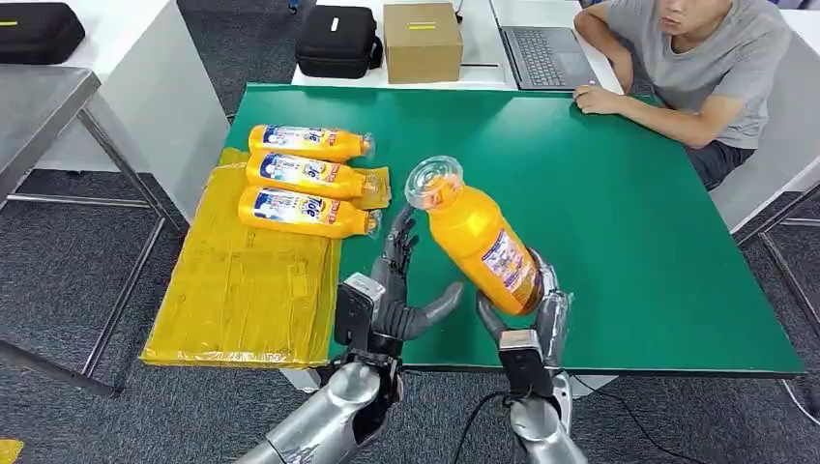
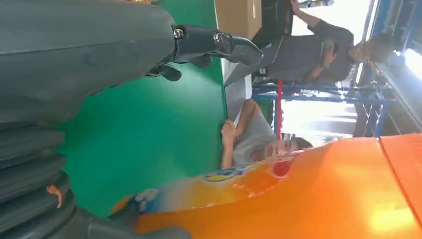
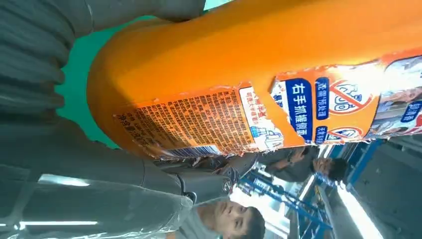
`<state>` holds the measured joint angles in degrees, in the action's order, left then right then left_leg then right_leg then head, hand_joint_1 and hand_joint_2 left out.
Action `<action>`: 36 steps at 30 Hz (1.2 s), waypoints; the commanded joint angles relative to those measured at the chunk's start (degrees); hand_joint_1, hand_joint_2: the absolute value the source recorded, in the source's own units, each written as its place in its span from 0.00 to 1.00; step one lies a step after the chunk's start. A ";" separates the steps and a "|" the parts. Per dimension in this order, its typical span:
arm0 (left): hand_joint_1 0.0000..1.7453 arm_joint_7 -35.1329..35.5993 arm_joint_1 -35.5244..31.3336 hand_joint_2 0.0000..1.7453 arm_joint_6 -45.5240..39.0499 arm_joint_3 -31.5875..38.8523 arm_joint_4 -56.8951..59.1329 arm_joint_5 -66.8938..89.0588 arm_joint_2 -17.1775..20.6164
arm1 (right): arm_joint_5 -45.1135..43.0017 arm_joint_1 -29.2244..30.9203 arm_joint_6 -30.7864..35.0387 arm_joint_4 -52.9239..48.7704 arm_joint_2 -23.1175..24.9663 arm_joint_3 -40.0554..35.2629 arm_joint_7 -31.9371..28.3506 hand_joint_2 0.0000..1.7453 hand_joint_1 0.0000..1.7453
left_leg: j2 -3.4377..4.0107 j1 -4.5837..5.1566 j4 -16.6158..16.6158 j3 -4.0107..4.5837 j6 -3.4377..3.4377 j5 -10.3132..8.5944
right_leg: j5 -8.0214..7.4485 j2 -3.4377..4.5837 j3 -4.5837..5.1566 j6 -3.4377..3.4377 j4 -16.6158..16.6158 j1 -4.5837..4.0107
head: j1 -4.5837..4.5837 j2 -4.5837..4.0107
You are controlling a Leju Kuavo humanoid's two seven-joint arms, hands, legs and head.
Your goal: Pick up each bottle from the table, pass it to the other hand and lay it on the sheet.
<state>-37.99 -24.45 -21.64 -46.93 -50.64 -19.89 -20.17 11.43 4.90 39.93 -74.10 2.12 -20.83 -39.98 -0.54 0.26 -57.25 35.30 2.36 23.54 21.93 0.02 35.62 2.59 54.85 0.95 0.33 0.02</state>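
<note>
Right hand gripping bottle by its base above near worktop, cap tilted far-left. Left hand spread, empty, just left of it. Sheet further left.

Silver arms end in a dark grey left hand and right hand.

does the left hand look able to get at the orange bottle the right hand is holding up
Probably yes: the left hand is open beside the tilted orange plastic bottle gripped by the right hand, with nothing between them.
</note>
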 commanded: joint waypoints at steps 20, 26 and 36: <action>0.00 3.83 -1.87 1.00 5.37 -5.82 2.66 1.46 2.23 | -2.18 2.69 0.07 3.02 -0.18 -1.48 -0.02 1.00 1.00 | 0.14 -0.06 0.03 -0.46 -0.16 0.21 | 0.18 0.08 -0.42 -0.14 -0.03 -0.08 | 0.00 0.00; 0.00 4.00 -2.34 1.00 6.29 -6.35 3.69 0.24 1.47 | -4.07 5.58 0.07 7.17 -0.83 -10.89 -0.02 1.00 1.00 | 0.23 -0.05 0.03 -0.28 -0.11 0.14 | 0.07 0.19 -0.22 -0.10 -0.04 -0.06 | 0.00 0.00; 0.00 4.36 -3.42 1.00 6.30 -6.45 3.44 -0.13 0.26 | -5.08 8.36 -0.16 10.70 0.20 -14.55 -0.02 1.00 1.00 | 0.16 -0.04 0.00 -0.26 -0.10 0.14 | 0.09 0.13 -0.21 -0.08 -0.02 -0.05 | 0.00 0.00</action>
<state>-34.16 -24.45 -15.34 -50.93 -49.79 -19.52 -19.63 7.58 7.65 39.93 -71.03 2.40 -29.27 -39.98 -0.54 0.25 -57.25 35.31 2.36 23.53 21.93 0.02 35.63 2.59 54.85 0.94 0.33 0.02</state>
